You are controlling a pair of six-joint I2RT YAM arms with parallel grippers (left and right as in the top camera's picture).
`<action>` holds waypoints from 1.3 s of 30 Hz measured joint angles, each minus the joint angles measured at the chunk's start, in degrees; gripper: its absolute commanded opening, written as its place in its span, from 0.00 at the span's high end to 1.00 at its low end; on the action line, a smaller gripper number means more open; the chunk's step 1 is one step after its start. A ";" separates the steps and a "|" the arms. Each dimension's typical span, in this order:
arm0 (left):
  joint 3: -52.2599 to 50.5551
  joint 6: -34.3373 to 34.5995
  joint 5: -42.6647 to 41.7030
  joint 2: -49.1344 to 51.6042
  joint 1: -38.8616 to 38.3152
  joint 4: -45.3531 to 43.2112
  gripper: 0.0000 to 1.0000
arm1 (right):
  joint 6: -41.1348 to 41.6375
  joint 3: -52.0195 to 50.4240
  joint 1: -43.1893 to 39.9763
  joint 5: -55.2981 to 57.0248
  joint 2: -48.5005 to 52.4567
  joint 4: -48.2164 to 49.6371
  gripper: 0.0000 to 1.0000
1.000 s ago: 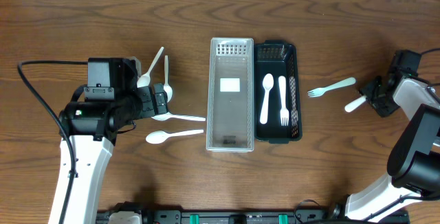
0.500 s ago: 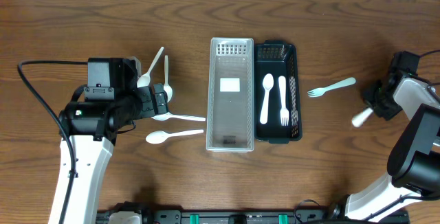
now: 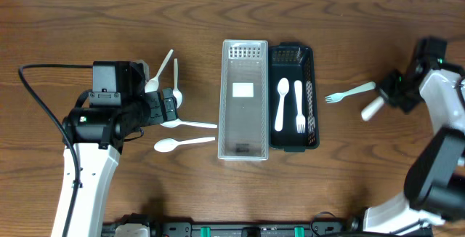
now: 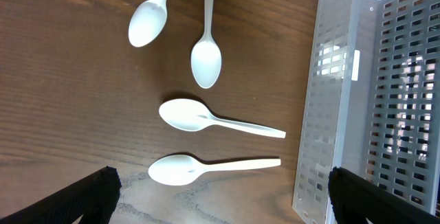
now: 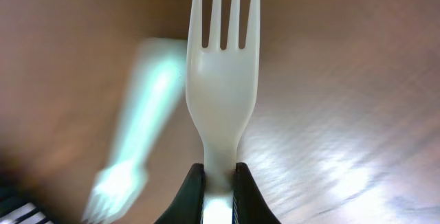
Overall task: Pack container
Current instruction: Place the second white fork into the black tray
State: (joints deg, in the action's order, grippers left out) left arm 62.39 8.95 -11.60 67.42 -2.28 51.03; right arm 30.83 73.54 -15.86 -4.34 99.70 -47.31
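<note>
A clear perforated container (image 3: 243, 99) stands mid-table, and a black basket (image 3: 311, 97) touches its right side with a white spoon (image 3: 282, 103) and fork (image 3: 298, 106) inside. My right gripper (image 3: 389, 96) is shut on a white fork (image 3: 371, 109) by its handle. In the right wrist view the held fork (image 5: 221, 80) points away from the pinching gripper (image 5: 218, 183). A second fork (image 3: 351, 92) lies on the table beside it. My left gripper (image 3: 168, 106) stands wide open over several white spoons (image 4: 220, 117), touching none.
The spoons lie left of the clear container (image 4: 330, 114), two angled at the back (image 3: 166, 70) and two lengthwise nearer (image 3: 185, 144). The loose fork shows blurred (image 5: 137, 135) left of the held one. Bare wooden table surrounds both bins.
My right gripper has closed on the white fork and carried it off the table, swinging toward the loose fork. The left arm and the spoons have not moved.
</note>
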 measured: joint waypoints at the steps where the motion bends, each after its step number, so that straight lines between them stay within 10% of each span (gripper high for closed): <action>1: 0.00 0.00 0.00 0.00 0.00 0.00 0.02 | -0.33 1.44 2.75 -0.28 -2.89 0.04 0.99; 8: 0.00 0.00 0.00 0.00 0.00 0.00 0.02 | -2.40 5.55 25.40 1.33 -15.76 4.90 0.99; 15: 0.00 0.00 0.00 0.00 0.00 0.00 0.02 | -2.69 5.46 38.56 9.44 -7.74 4.74 0.98; 18: 0.00 0.00 0.02 0.00 0.00 0.00 0.02 | -2.29 5.31 40.87 11.06 -0.24 4.94 0.68; 27: 0.00 0.00 0.00 0.00 0.00 0.02 0.02 | -2.14 3.80 40.81 14.45 3.89 4.55 0.29; 39: 0.00 0.00 0.00 0.00 0.00 0.02 0.02 | 1.79 6.34 18.45 18.23 -12.22 -1.20 0.35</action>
State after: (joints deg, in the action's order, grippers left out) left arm 62.39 8.95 -11.60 67.42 -2.28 51.05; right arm 32.62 79.88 2.59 13.89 87.48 -48.51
